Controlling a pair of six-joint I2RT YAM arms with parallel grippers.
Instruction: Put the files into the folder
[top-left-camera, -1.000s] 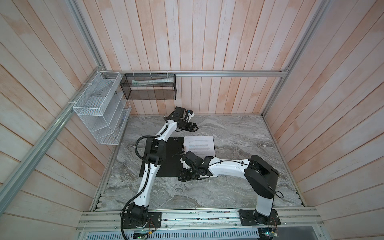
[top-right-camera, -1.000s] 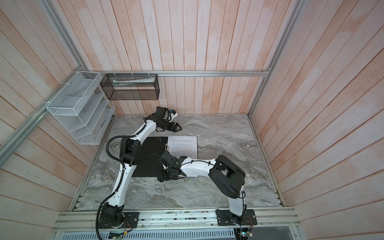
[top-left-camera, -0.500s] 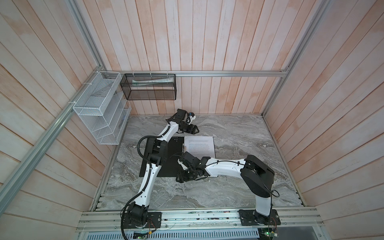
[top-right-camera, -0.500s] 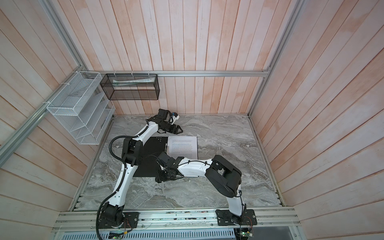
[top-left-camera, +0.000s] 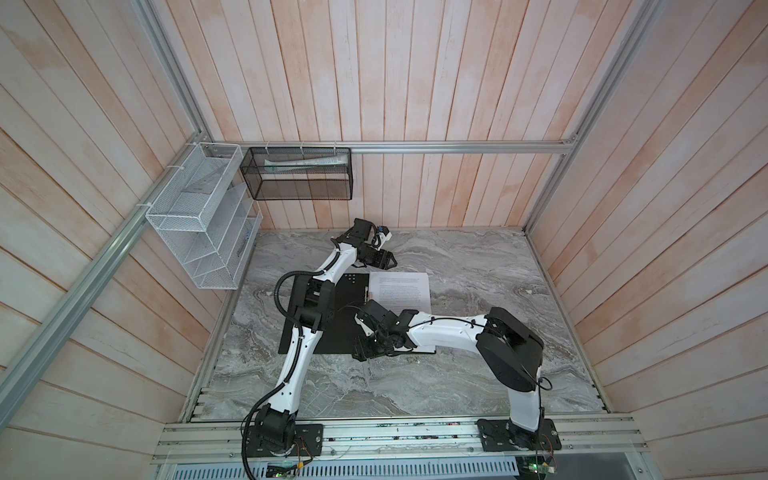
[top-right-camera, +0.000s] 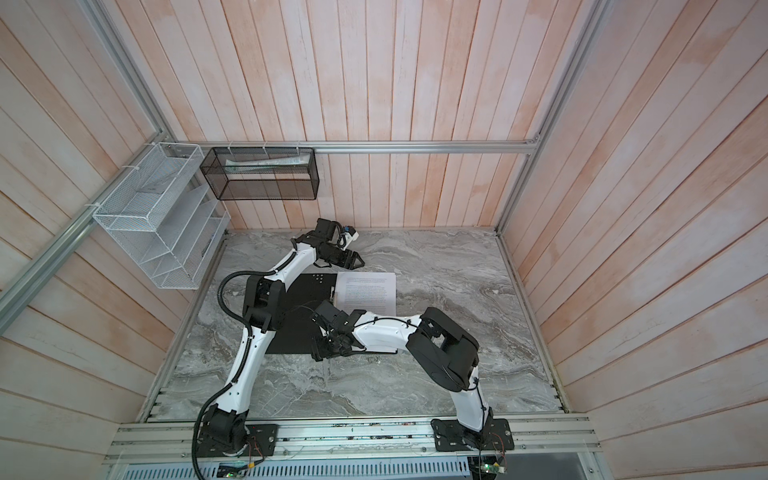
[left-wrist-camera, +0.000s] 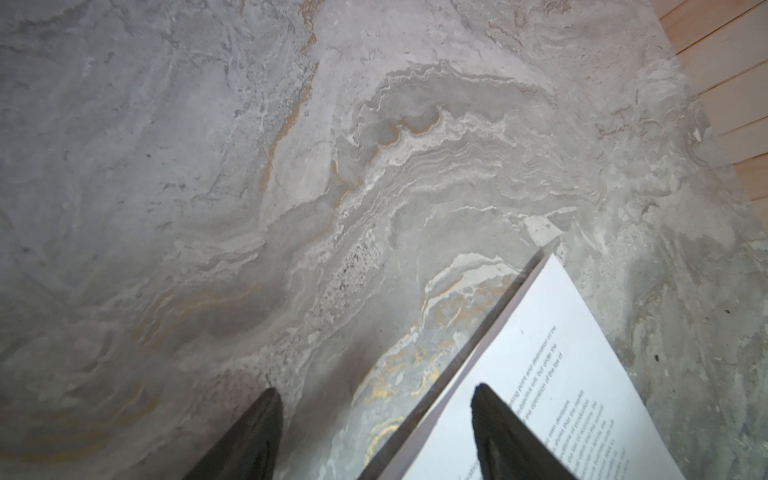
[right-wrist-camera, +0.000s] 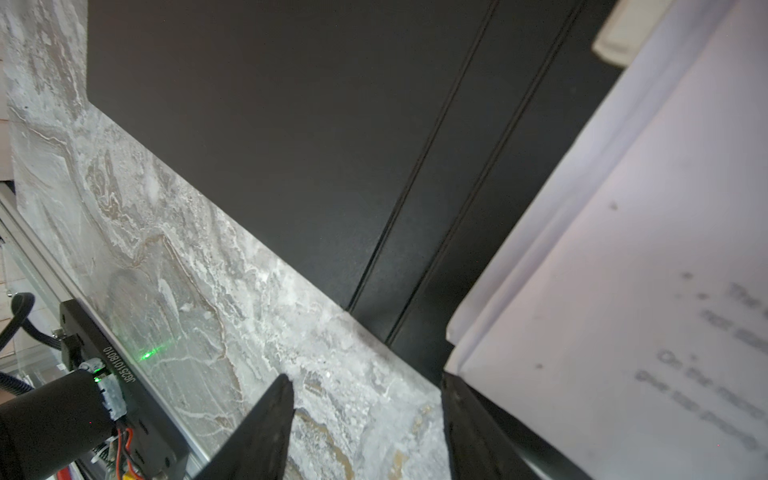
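Observation:
The folder (top-left-camera: 345, 291) (top-right-camera: 299, 299) lies open on the marble table in both top views, black inside up. The files (top-left-camera: 401, 286) (top-right-camera: 368, 291), white printed sheets, lie on its right half. My left gripper (top-left-camera: 392, 262) (top-right-camera: 361, 262) hangs open at the sheets' far edge. In the left wrist view, the left gripper (left-wrist-camera: 376, 392) has one finger over the files (left-wrist-camera: 561, 395) and one over bare marble. My right gripper (top-left-camera: 359, 353) (top-right-camera: 318, 353) stands open and empty at the folder's near edge. In the right wrist view, the right gripper (right-wrist-camera: 365, 378) is beside the folder (right-wrist-camera: 291, 145) and files (right-wrist-camera: 623, 291).
A white wire rack (top-left-camera: 203, 232) hangs on the left wall. A black mesh basket (top-left-camera: 299, 178) with papers in it hangs on the back wall. Wooden walls close in three sides of the table. An aluminium rail (top-left-camera: 395, 432) carrying both arm bases runs along the front.
My right arm has slid a little to the left along the folder's near edge. My left gripper has edged towards the sheets' far edge, and its jaws have drawn in slightly.

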